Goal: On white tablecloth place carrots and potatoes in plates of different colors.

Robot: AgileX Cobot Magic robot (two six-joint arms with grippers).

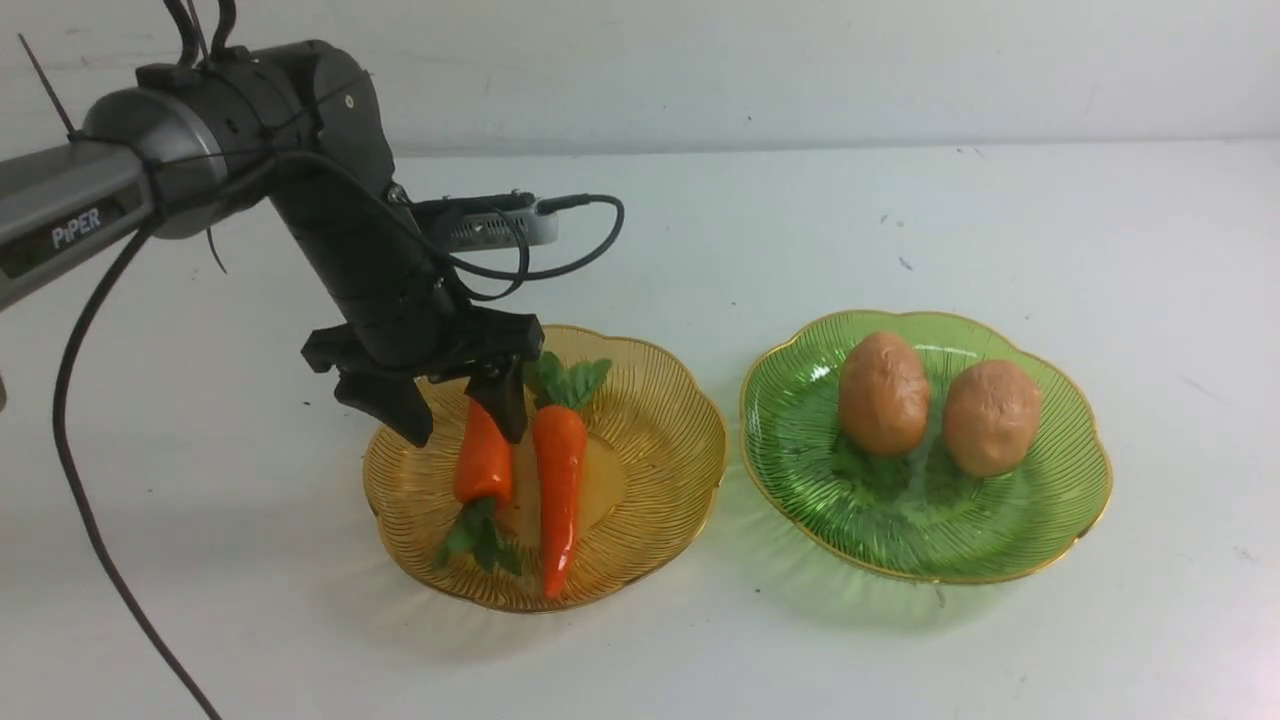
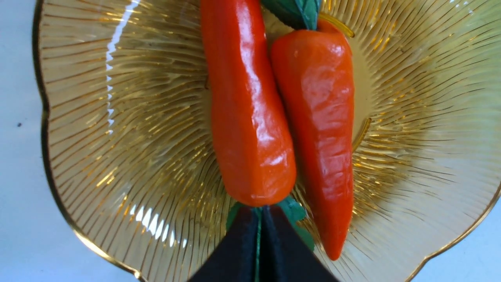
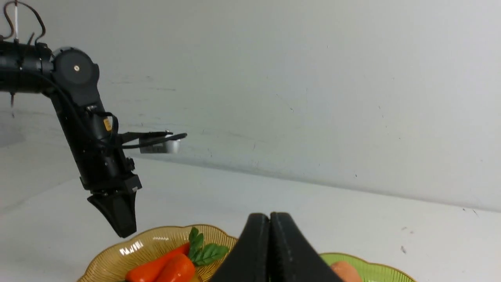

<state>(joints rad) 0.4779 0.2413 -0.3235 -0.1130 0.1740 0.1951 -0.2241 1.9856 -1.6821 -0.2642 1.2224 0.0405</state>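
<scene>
Across the white tablecloth, the left gripper hovers over two carrots lying in the amber plate. The views disagree, so we cannot tell its jaws. Both potatoes sit in the green plate. The right gripper has its jaws together.

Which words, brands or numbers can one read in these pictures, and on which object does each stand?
"PiPER": white letters on the grey link of the left arm.
Small yellow sticker lower on that arm, seen in the right wrist view: too small to read.
No other text shows in any view.
</scene>
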